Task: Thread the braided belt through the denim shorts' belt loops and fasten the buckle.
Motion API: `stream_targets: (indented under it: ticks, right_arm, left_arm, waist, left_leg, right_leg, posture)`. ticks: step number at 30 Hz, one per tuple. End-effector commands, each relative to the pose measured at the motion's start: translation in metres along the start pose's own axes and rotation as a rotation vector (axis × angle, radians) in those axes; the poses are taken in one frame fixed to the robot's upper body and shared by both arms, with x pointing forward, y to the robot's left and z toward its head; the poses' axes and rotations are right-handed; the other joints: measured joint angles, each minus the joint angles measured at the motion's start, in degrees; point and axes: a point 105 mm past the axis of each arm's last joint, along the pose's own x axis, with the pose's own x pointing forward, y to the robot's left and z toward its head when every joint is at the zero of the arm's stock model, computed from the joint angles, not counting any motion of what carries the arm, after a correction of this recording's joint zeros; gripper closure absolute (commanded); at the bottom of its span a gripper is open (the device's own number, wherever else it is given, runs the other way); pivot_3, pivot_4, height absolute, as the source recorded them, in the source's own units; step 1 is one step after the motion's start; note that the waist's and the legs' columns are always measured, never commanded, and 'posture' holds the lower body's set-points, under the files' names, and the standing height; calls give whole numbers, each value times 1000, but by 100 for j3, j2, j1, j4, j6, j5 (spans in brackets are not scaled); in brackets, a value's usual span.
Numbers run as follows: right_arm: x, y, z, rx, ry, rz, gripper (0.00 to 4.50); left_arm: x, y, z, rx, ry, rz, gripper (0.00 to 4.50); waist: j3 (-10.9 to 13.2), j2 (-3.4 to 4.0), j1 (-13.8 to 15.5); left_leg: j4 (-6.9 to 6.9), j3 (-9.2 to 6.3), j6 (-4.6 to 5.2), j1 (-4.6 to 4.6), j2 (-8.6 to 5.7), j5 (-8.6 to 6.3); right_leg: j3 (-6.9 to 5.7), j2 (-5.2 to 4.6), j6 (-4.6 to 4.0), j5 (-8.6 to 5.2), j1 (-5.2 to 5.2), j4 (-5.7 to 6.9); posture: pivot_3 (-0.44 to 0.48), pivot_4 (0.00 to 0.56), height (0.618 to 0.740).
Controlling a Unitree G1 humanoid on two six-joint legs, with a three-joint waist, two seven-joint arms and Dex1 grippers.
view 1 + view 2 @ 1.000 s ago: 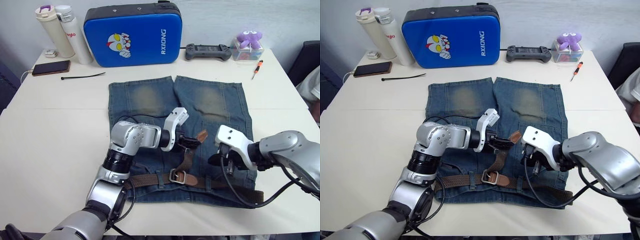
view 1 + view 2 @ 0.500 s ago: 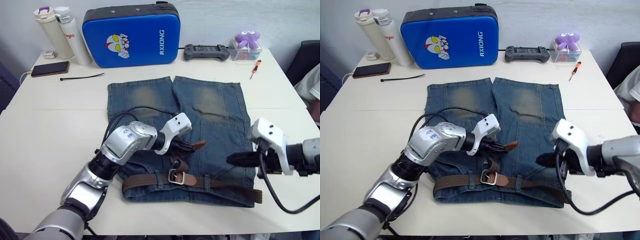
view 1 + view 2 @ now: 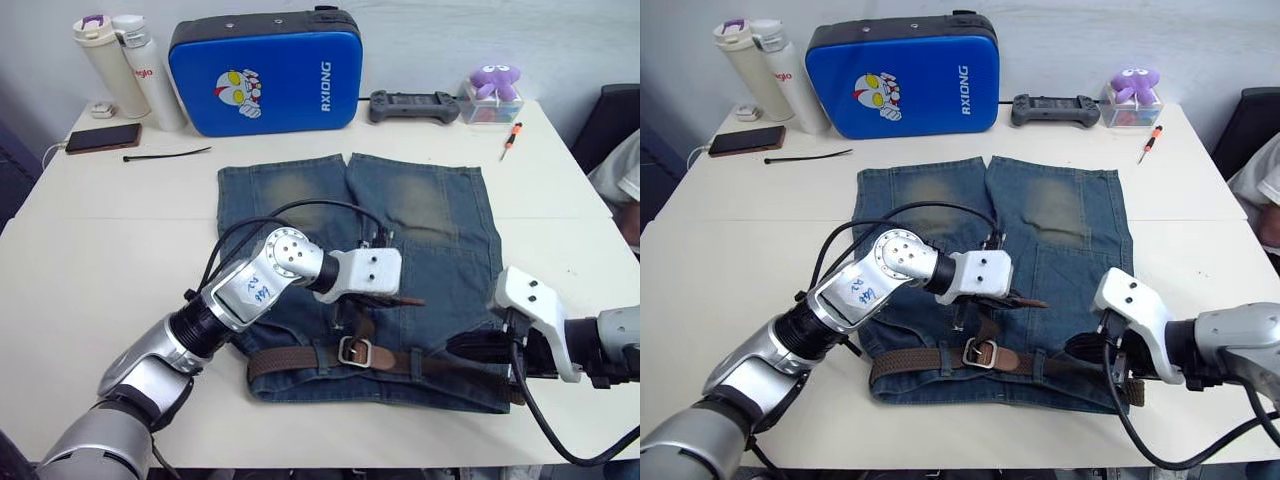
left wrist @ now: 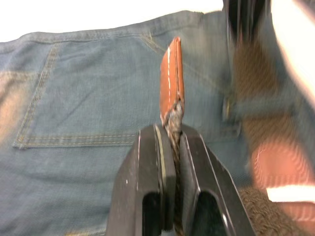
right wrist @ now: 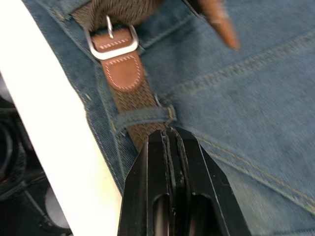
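The denim shorts (image 3: pixel 420 215) lie flat on the white table, waistband toward me. The braided belt (image 3: pixel 300 361) runs along the waistband through belt loops (image 5: pixel 142 118), with the silver buckle (image 3: pixel 352 351) near the middle. From the buckle the strap's free end rises to my left gripper (image 4: pixel 172 133), which is shut on the braid just behind the tan leather tip (image 3: pixel 408 300). It holds the tip a little above the shorts. My right gripper (image 3: pixel 468 347) is shut with nothing in it. Its fingertips (image 5: pixel 170 135) hover over the belt beside a loop, to the right of the buckle.
A blue case (image 3: pixel 265 70) stands at the back with two bottles (image 3: pixel 105 60) to its left. A phone (image 3: pixel 102 137) and a black cable tie (image 3: pixel 165 153) lie back left. A controller (image 3: pixel 413 105), purple plush (image 3: pixel 497 80) and screwdriver (image 3: pixel 513 140) are back right.
My left gripper has turned and carried the belt tip to the right over the shorts. My right gripper drew back to the right and rose a little.
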Motion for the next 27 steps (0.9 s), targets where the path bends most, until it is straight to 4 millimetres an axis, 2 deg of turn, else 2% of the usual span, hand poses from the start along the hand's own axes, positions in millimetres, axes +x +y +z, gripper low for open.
stream_targets:
  ticks: [1,6,10,15,18,23,27]
  right_arm:
    - [-3,2,6,-41,-50,-39,4433]
    - [11,21,-1,-54,-58,26,4433]
    - [34,38,-4,-126,-56,64,4433]
    - [45,43,-1,-162,-77,52,4433]
    - [47,44,2,-176,-92,49,3619]
    - [41,31,18,-214,-144,-31,1287]
    - [31,11,38,-283,-190,-130,1287]
  left_arm:
    - [-3,5,-1,135,38,1,4500]
    - [-9,10,-3,121,21,12,4500]
    - [-9,8,0,77,-13,4,4500]
    - [-10,6,-2,60,-9,-2,4500]
    - [-11,7,-6,51,-3,-2,4500]
    - [-14,13,-6,-3,-25,17,4500]
    - [-13,12,-2,-31,-51,11,4500]
  waist:
    - [0,0,12]
    - [0,0,17]
    - [0,0,8]
    - [-1,1,-3]
    - [-1,1,1]
    - [-1,1,-6]
    - [-1,2,-1]
  left_leg:
    - [1,0,1,0,0,0]
    - [8,-1,8,-2,0,-3]
    - [15,-2,10,0,0,-4]
    - [20,-2,9,2,0,-3]
    - [23,-2,8,3,-1,-3]
    - [25,-2,8,3,-1,-3]
    - [27,-2,8,5,0,-3]
  right_leg:
    - [0,0,0,0,0,0]
    - [-2,-1,2,1,8,10]
    - [-3,-1,5,3,13,11]
    - [-2,-1,5,3,13,10]
    - [-2,-1,5,3,13,10]
    - [-2,-1,5,3,13,13]
    - [-2,-1,5,3,13,13]
  posture:
    - [0,150,740]
    - [0,150,740]
    - [0,150,740]
    - [0,150,740]
    - [0,150,740]
    - [0,150,740]
    - [0,150,740]
